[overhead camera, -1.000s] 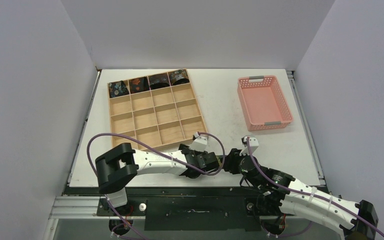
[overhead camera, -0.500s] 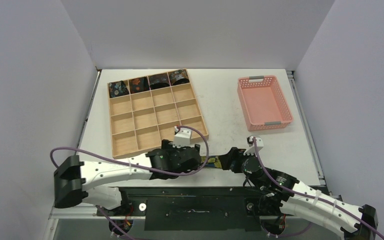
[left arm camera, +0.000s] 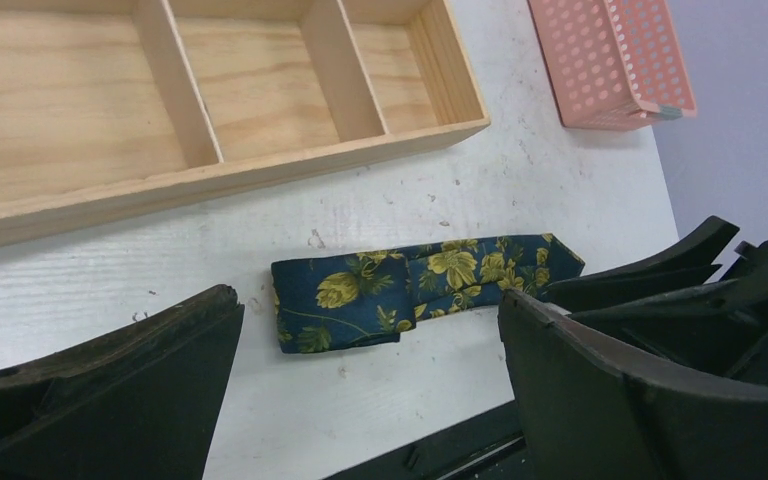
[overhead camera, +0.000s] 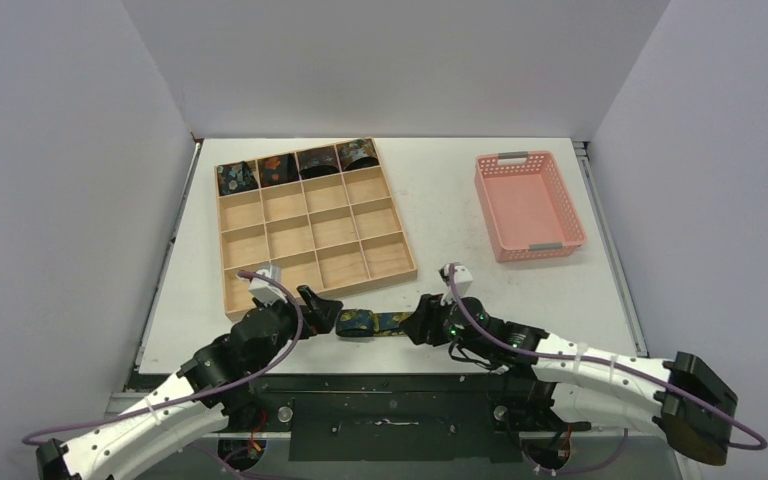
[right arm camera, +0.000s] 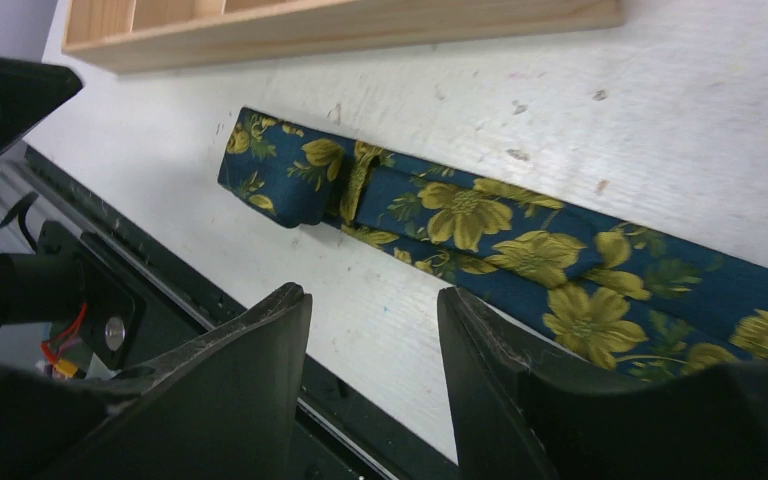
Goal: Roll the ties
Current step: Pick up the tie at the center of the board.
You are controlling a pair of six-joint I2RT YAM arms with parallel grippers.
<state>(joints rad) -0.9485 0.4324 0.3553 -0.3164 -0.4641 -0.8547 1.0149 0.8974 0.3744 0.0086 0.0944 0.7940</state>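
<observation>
One tie, navy with yellow flowers, lies flat near the table's front edge, and its left end is folded over into a short flat lap. My left gripper is wide open just left of that lap, and nothing sits between its jaws. My right gripper is open at the tie's right part. In the right wrist view only bare table shows between its fingers, and the strip runs beside and under the right finger. Several coiled ties fill the tray's back row.
A wooden compartment tray stands behind the tie, its front wall close to it. An empty pink basket sits at the back right. The black frame rail runs just below the table's front edge.
My left arm has swung back to the left and its gripper has opened wide. The right gripper has moved left along the table. The tie is now uncovered between them.
</observation>
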